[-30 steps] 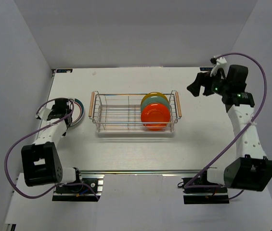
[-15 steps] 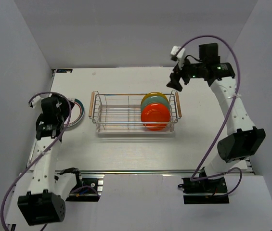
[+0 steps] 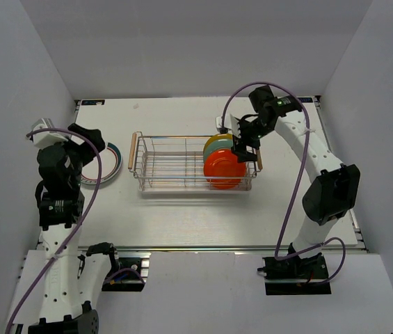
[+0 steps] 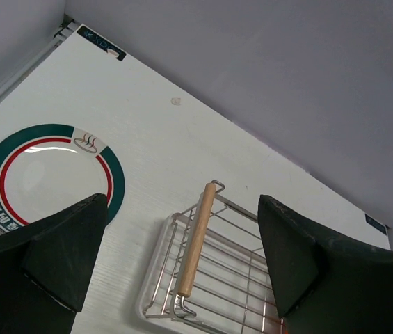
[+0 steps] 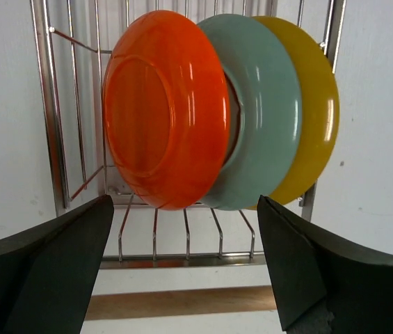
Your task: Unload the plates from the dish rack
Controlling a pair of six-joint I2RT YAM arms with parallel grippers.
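Showing a white tabletop (image 3: 182,216) from above, with a silver wire dish rack (image 3: 172,165) near the middle and a pale wooden handle (image 4: 195,240) at each short end. Holding three small plates on edge at the rack's right end: orange plate (image 5: 158,111) nearest the arm bases, teal plate (image 5: 266,111) behind it, yellow plate (image 5: 318,111) farthest back, each overlapping the next. Lying flat on the tabletop left of the rack and apart from it, a white plate (image 4: 46,174) with a dark green rim and a red ring. Hovering over the rack's right handle, the right hand (image 3: 245,147), fingers spread wide, gripping nothing, pointing at the three upright plates. Raised at the tabletop's left side near the flat plate, the left hand (image 3: 79,146), fingers likewise spread wide and empty.
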